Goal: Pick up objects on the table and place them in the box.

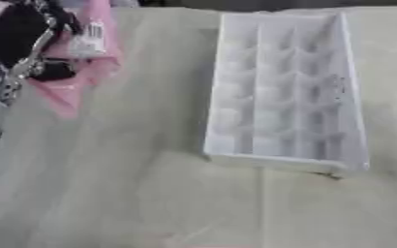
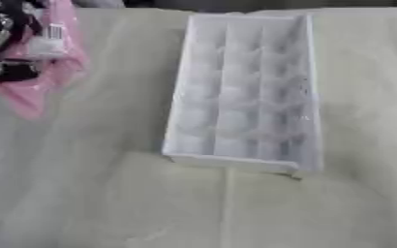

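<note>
The left hand (image 1: 20, 41) comes in at the upper left corner, raised above the counter (image 1: 151, 193), its black fingers curled round a pink plastic packet (image 1: 83, 53) that hangs down from the grip. The packet is thin, crumpled and translucent, with a white barcode label (image 1: 90, 38) near its top and its lower corner drooping to a point. The white box (image 2: 244, 92), divided into rows of small compartments, lies well apart to the right on the pale cloth-covered counter.

Open cloth between pink bag (image 1: 75, 63) and box (image 1: 354, 121) (divided, seemingly empty), box top unobstructed
</note>
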